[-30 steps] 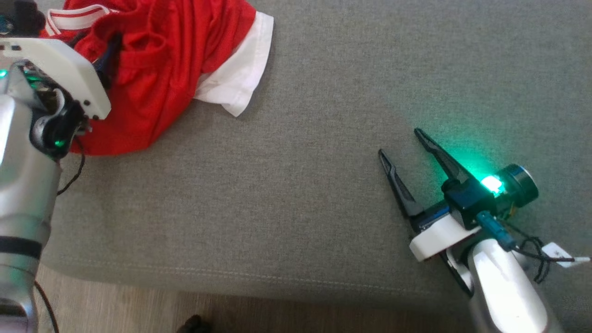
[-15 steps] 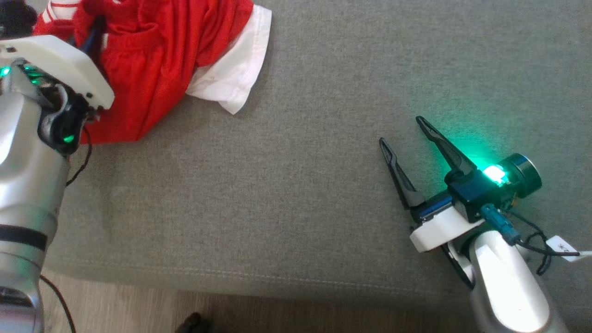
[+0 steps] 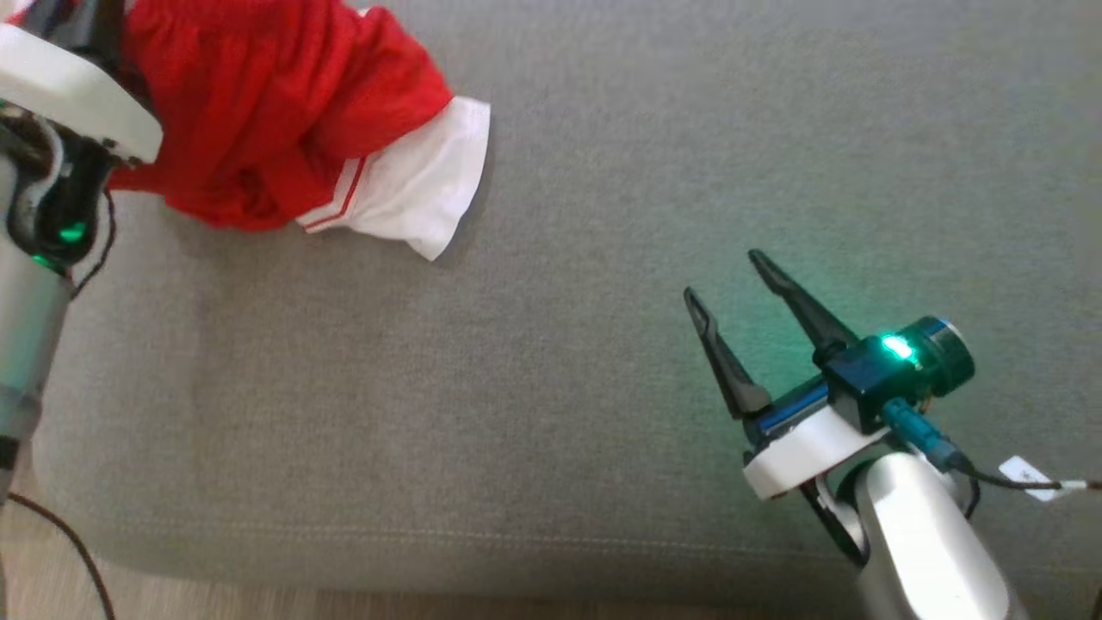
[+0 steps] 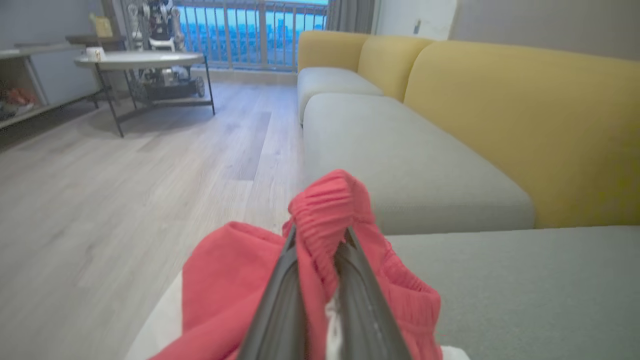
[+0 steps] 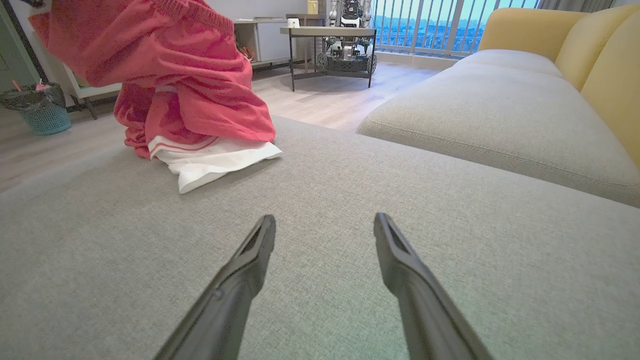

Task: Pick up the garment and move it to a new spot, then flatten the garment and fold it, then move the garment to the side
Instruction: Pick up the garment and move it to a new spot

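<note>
Garment [image 3: 258, 129] — long axis upright, waistband [image 4: 325, 200] clamped in left claw [image 4: 320, 232], hem [image 3: 413, 198] on cushion [image 3: 603, 172], right claw [image 3: 721, 274] spread

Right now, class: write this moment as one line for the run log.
phase: pick-up | left tool: shut on garment waistband | right tool: open, empty | garment: hangs from left tool, white hem on sofa seat

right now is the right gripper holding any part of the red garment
No, the right gripper stands open over the grey cushion, apart from the garment.
</note>
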